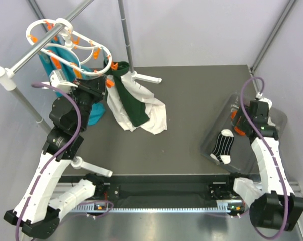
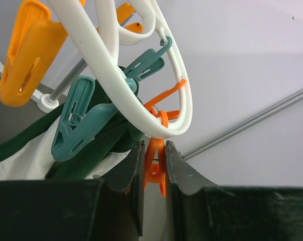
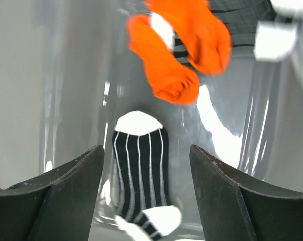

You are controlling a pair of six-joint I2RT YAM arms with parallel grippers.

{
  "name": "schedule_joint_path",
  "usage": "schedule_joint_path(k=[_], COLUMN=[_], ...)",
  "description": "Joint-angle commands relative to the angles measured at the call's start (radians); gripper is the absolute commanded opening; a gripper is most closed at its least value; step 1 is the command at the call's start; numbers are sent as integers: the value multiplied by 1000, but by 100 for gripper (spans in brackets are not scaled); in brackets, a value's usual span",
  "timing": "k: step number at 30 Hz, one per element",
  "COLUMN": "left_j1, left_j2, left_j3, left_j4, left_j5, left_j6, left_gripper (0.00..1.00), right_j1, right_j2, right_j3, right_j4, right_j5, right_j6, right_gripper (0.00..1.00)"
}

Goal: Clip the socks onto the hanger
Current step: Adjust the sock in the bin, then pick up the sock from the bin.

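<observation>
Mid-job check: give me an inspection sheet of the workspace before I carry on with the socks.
Surface: dark table; cloth ends rest on its far left part.
Job's things: hanger hangs on the rail; striped sock at the clear bin's near edge; orange socks in the bin.
Clutter: white cloth and dark-green cloth hang from the hanger; teal cloth beside them.
Grippers: left gripper shut on an orange clip; right gripper open over the striped sock.
Cables: purple cable on the left side, another on the right; no snag seen.
Surroundings: plain grey walls.
</observation>
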Motion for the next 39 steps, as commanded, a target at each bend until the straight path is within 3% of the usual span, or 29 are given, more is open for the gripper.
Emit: schedule_joint_path(k=[1,5,6,12,17,24,39], left_j1=[-6,-6,-6,-6,-6,-6,-6], left_j2=[-16,-33,-34,-41,-41,-22,-39], left_j3=[-36,-67,-81,-124,-121,-116,-104], left_j4=[-42,-22,-16,23,29,40,24], left_j5=[51,62,74,119,123,142,111], left_j6=[11,1,0,-46,-48,-51,-32], left_gripper=[0,0,0,0,0,0,0], right_j1=[43,48,50,96,175,200,272], right_j2=[-66,-123,-124,-52,-92,-83,113], right_j3=[10,24,62,140,-34,-172,-209], right_j4=[98,120,62,-127,-175,-155,-88], right_j5=[-92,-255,-303,-132,-151,-260,-363], right_j6=[-373,-667,-821,-1235,-1496,-1570,-1579], right_gripper=[69,66,70,69,63,60,61])
